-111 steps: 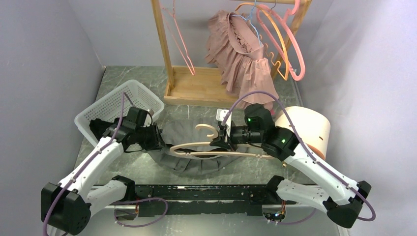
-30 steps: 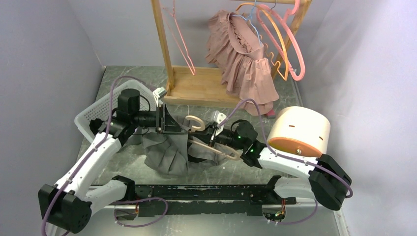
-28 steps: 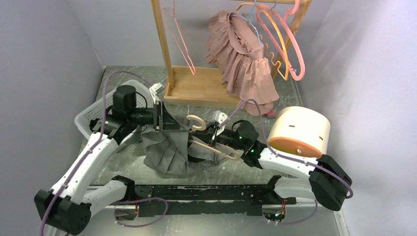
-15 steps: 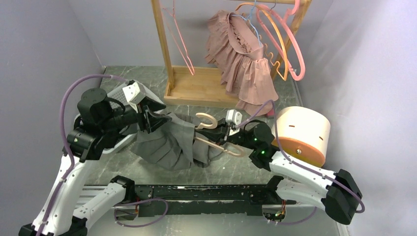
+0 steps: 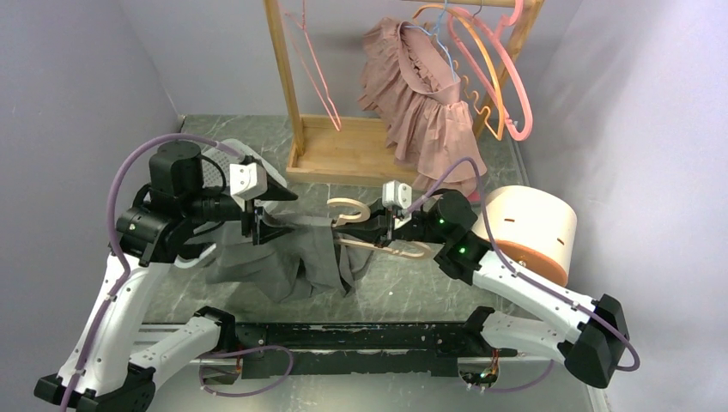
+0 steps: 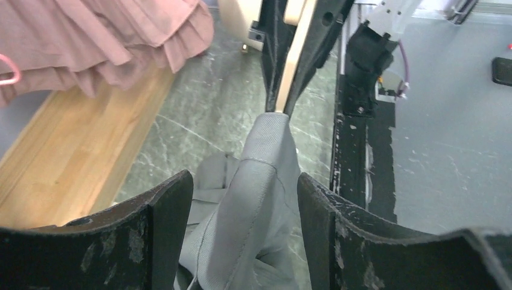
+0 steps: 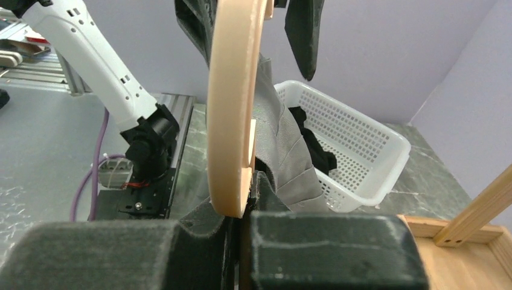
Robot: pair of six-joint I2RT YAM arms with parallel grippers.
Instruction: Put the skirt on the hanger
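The grey skirt (image 5: 292, 257) hangs in a bunch over the table, its waistband threaded over one arm of the beige wooden hanger (image 5: 378, 239). My right gripper (image 5: 392, 230) is shut on the hanger and holds it above the table; in the right wrist view the hanger (image 7: 232, 109) stands edge-on in the shut gripper (image 7: 244, 208), with the skirt (image 7: 284, 157) behind it. My left gripper (image 5: 276, 215) is left of the hanger with its jaws wide apart. In the left wrist view the skirt's waistband (image 6: 259, 157) runs between the open fingers (image 6: 169, 205) up to the hanger tip (image 6: 296, 66).
A white basket (image 7: 362, 145) holding dark cloth sits at the left behind my left arm. A wooden clothes rack (image 5: 343, 154) stands at the back with a pink dress (image 5: 421, 94) and pink hangers (image 5: 506, 69). A round beige box (image 5: 528, 227) is on the right.
The left arm has risen, and the skirt has been drawn left and off the table. The right gripper has lifted the hanger and moved it slightly left.
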